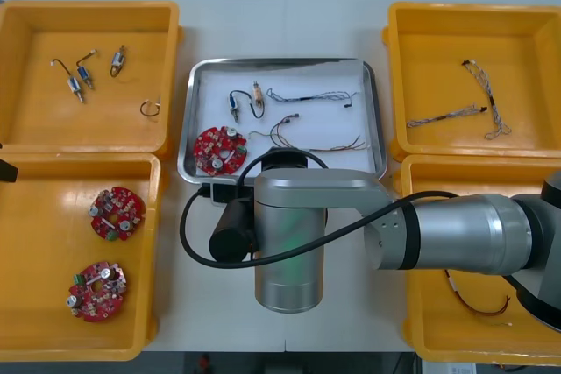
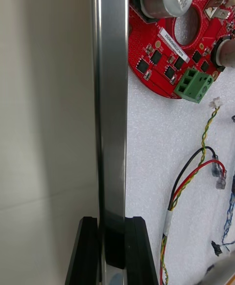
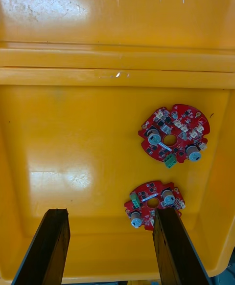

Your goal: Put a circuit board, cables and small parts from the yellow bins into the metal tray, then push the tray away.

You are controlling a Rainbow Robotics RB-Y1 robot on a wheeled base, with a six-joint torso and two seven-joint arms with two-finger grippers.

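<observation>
While straddling the near rim of the metal tray (image 2: pixel 111 94) with the right pincer (image 2: pixel 111 238), fingers (image 2: pixel 88 251) pinched on that rim, one inside and one outside over the surface (image 2: pixel 44 119), looks set up for the push: gets a hold on the wall so the tray slides instead of slipping away. Sits mid-surface between the yellow bins (image 1: pixel 88 8), white inside. Already holds a round red circuit board (image 1: pixel 220 150) at the near-left corner just beside the gripped rim, a red and yellow cable (image 1: pixel 307 135) next to it, a twisted blue and white cable (image 1: pixel 308 95) farther back, two small metal parts (image 1: pixel 246 101) beyond the board. Judged loaded, only the push away not yet done. Holds left pincer (image 3: pixel 111 216) spread wide above the near-left yellow bin (image 3: pixel 73 143), two spare circuit boards (image 3: pixel 175 133) below; probably parked clear so the right arm works alone. Needs a straight shove toward the far edge; could twist the tray, even with the grip near the centre.
</observation>
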